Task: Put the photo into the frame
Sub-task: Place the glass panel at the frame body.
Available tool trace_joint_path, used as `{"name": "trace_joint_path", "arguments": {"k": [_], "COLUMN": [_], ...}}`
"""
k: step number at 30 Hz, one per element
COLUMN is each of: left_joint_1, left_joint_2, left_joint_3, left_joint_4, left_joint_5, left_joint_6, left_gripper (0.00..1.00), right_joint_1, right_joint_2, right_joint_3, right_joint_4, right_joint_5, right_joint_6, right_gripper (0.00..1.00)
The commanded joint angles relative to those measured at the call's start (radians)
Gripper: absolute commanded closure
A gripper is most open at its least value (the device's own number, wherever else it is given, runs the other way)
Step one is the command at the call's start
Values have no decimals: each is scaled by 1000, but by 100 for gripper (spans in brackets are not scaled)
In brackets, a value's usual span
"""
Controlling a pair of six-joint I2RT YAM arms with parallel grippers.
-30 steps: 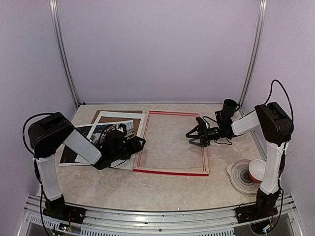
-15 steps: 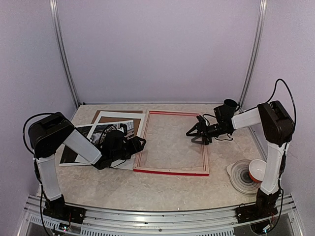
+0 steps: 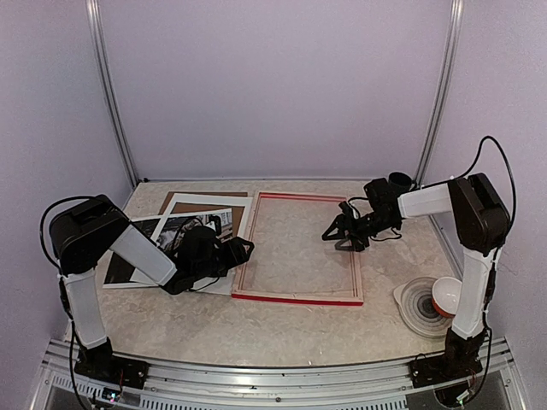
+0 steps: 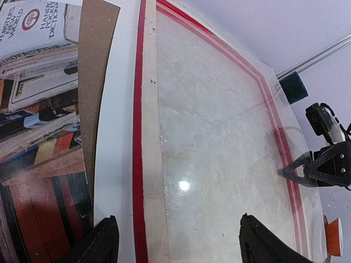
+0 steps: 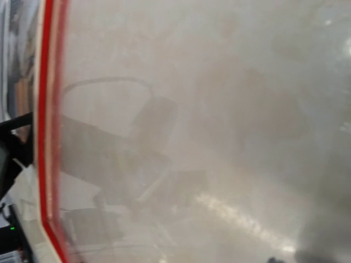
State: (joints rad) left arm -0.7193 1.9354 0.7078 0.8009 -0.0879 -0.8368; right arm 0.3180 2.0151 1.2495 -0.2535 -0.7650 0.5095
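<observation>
The red frame (image 3: 295, 299) lies flat mid-table with its pale wood back up and its glass pane in it. The cat photo (image 3: 120, 266) lies left of it, partly under my left arm, with the white mat (image 3: 224, 205) and brown backing board (image 3: 205, 197) behind it. My left gripper (image 3: 245, 248) is open and empty, its jaws either side of the frame's left rail (image 4: 148, 137); the photo's books (image 4: 38, 109) show to the left. My right gripper (image 3: 338, 234) is open and empty over the frame's right rail. The right wrist view is blurred glass with a red rail (image 5: 48, 109).
A red and white bowl (image 3: 446, 295) sits on a stack of plates (image 3: 419, 312) at the near right. The mat's white strip (image 4: 123, 109) lies against the frame's left side. Walls and metal posts close the table on three sides.
My right gripper has shifted slightly back and to the left over the frame's right rail. The left arm, photo and frame have not moved.
</observation>
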Motion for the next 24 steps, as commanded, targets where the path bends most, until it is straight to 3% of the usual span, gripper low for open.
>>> {"name": "trace_joint_path", "arguments": {"k": [1,24], "left_joint_1": [-8,-2], "left_joint_2": [27,38], "left_joint_3": [-1,-19], "left_joint_4": [-12,27], "left_joint_5": [42,48], "left_joint_6": [-3,-19], "left_gripper": [26,25], "right_joint_1": [15,38], "right_joint_2": [-52,-66], "right_joint_3": [40,135], "right_joint_4": [-110,-302], "right_joint_5": [93,234], "right_joint_6": [-50,-155], "right_gripper": [29,26]}}
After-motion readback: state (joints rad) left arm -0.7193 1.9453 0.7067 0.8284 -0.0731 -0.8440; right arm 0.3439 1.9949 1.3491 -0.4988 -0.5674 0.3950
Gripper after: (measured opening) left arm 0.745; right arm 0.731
